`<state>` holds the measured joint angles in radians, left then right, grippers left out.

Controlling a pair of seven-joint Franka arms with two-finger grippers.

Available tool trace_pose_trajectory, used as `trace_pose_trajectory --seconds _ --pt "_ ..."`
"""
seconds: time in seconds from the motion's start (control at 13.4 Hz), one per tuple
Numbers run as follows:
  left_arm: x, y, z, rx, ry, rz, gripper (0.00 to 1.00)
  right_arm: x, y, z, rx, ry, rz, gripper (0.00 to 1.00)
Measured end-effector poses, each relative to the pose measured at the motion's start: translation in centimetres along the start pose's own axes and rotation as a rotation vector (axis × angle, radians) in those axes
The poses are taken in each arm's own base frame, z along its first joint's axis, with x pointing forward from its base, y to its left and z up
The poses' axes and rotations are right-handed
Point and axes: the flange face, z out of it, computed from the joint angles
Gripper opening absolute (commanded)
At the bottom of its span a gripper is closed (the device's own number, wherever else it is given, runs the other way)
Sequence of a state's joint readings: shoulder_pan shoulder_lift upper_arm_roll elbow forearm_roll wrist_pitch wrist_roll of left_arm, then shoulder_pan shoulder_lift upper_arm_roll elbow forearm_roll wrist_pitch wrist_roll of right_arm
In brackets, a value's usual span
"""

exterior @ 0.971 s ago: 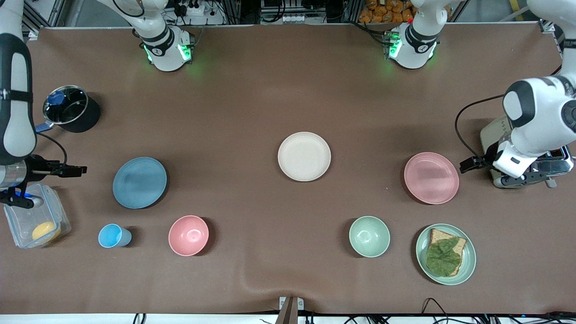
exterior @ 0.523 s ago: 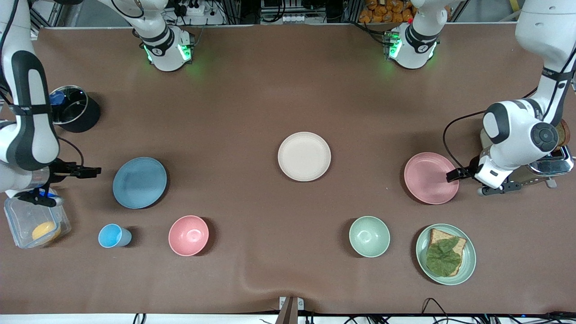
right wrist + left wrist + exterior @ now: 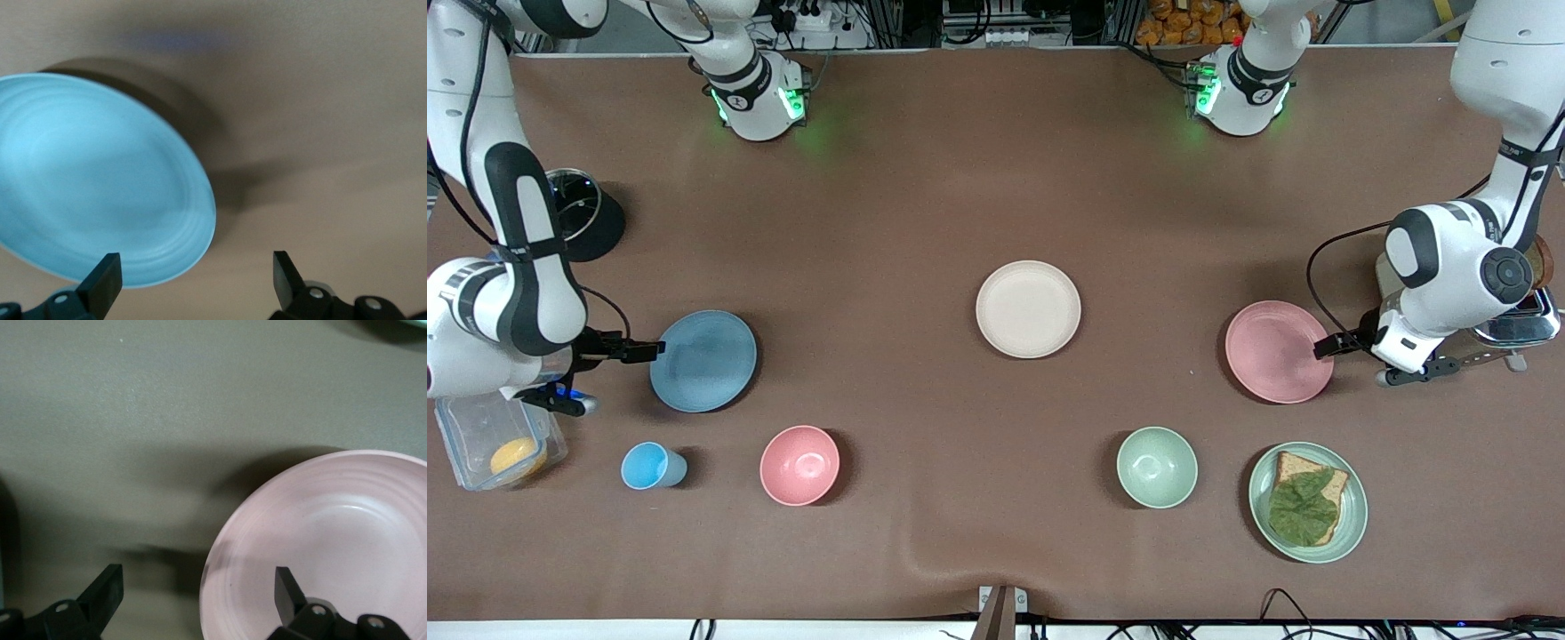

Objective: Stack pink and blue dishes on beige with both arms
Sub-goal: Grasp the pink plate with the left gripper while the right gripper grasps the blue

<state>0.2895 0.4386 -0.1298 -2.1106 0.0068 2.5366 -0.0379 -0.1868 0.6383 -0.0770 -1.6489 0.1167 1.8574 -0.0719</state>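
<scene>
The cream-beige plate lies bare at the table's middle. The pale pink plate lies toward the left arm's end. My left gripper is open, low at that plate's rim; in the left wrist view the left gripper straddles the rim of the pink plate, one finger over the dish. The light blue plate lies toward the right arm's end. My right gripper is open at its edge. The right wrist view shows the right gripper with the rim of the blue plate between its fingers.
A blue cup, pink bowl, green bowl and green plate with bread and a leaf stand nearer the camera. A black pot, a clear container and a toaster stand at the table's ends.
Both arms have swung inward and lower. The right gripper has reached the blue plate's edge and the left gripper the pink plate's rim. No plate has moved.
</scene>
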Motion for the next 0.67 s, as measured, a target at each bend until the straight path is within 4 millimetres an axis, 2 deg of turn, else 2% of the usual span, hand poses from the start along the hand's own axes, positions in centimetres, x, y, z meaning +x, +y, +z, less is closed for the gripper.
trace_pose_trajectory --seconds 0.07,0.3,0.37,0.45,0.52,0.67 --pt "0.0 0.1 0.2 -0.001 -0.002 0.001 0.82 0.3 0.1 0.6 -0.001 0.0 -0.001 1.0" --pt "-0.2 0.1 0.8 -0.002 -0.012 0.001 0.67 0.8 0.1 1.6 -0.003 0.003 -0.012 1.0" --pt "-0.2 0.1 1.0 -0.002 -0.015 0.001 0.59 0.9 0.1 1.9 -0.003 0.001 -0.018 1.0" --pt "-0.2 0.1 1.1 -0.002 -0.017 0.001 0.44 1.1 0.2 2.3 -0.004 0.001 -0.021 1.0" --pt "-0.2 0.1 1.1 -0.003 -0.017 0.001 0.25 1.4 0.2 2.9 -0.005 0.006 -0.022 1.0" --pt "-0.2 0.1 1.1 -0.003 -0.017 0.002 0.02 2.1 0.4 4.5 -0.009 0.015 -0.025 1.0"
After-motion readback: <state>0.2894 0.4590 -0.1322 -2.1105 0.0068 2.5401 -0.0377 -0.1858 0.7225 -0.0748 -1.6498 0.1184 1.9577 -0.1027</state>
